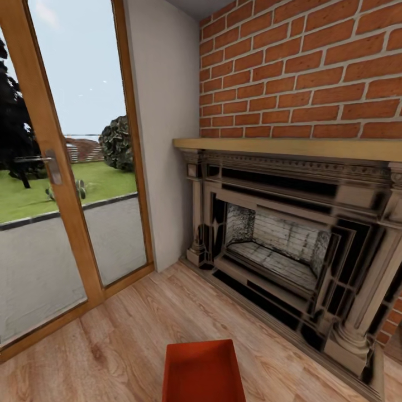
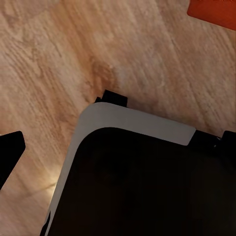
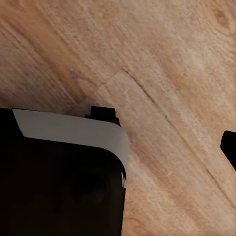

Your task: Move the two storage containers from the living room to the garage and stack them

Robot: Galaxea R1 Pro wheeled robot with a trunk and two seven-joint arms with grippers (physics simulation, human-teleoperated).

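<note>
We're in the living room, facing the dark ornate carved fireplace (image 1: 290, 245) under its pale wooden mantel shelf (image 1: 290, 146) and a red brick wall (image 1: 312, 67), with wood-framed glass doors (image 1: 61, 184) on the left giving onto a lawn. One orange-red lidless rectangular plastic bin (image 1: 204, 371) sits on the light wood plank floor (image 1: 111, 340) at the near edge, just ahead of the robot and square to it, which looks like a lineup for a two-armed pickup. Its near end is cut off by the frame, so how much of it lies below is anyone's guess. The left wrist view catches an orange-red corner (image 2: 214, 11) far from the robot's black, grey-rimmed base (image 2: 137, 182); it may be this bin or its twin, too little shows to say. The same base (image 3: 64, 167) looms in the right wrist view. Dark slivers at the edges of both wrist views may be claw fingers; whether either claw is spread or pressed together, I cannot tell.
</note>
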